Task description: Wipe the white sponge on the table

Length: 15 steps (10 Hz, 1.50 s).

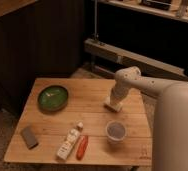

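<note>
Far left of the gripper, near the front edge of the desk (94,107), lies a grey block (29,136). A green bowl (53,97) sits well to the gripper's left, toward the back. Nearer, front-left of the gripper, a white bottle (69,144) lies on its side just beside a red-orange object (81,147). A clear cup (115,132) stands near the gripper, in front of it. The gripper (114,103) points down at the desk's right part, pressed onto the white sponge (113,105), which lies flat directly beneath it; gripper state: cannot tell. White arm runs off right.
</note>
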### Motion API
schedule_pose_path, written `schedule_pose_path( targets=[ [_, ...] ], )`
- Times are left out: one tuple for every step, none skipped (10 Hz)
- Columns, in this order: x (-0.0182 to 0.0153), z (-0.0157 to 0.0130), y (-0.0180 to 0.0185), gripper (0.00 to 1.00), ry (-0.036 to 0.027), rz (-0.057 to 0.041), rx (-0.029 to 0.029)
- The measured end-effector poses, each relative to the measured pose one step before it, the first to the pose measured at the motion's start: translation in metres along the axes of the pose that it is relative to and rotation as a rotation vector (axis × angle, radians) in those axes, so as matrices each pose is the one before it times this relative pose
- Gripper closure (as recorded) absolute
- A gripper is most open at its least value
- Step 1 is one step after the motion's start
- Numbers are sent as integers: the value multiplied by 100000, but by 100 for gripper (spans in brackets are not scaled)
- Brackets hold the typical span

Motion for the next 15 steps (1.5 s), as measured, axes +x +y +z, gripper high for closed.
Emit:
schedule_pose_path(
  targets=[
    [936,-103,152,100,-175,1006,-874],
    [1155,-166,-57,100,-27,1280,-574],
    [728,-144,-72,100,34,856,-341],
    [1051,-108,175,100,247,913,-612],
    [921,-15,367,100,476,421,-584],
    [711,-30,430,100,407,32,-525],
    [571,202,473,100,864,-428,-580],
    [11,342,605,100,694,-978,-1074],
    [-13,734,559,100,1524,-1694,-1210],
    [-313,881,905,100,1376,-2257,-1567],
    [-359,570,681,100,887,-1836,-1146],
    [-684,970,755,100,1483,-2631,-1664],
    [-356,290,165,100,353,-1454,-740],
    [-581,193,390,100,-61,-2379,-981],
    [-409,-12,382,100,-571,-1981,-1033]
  ],
)
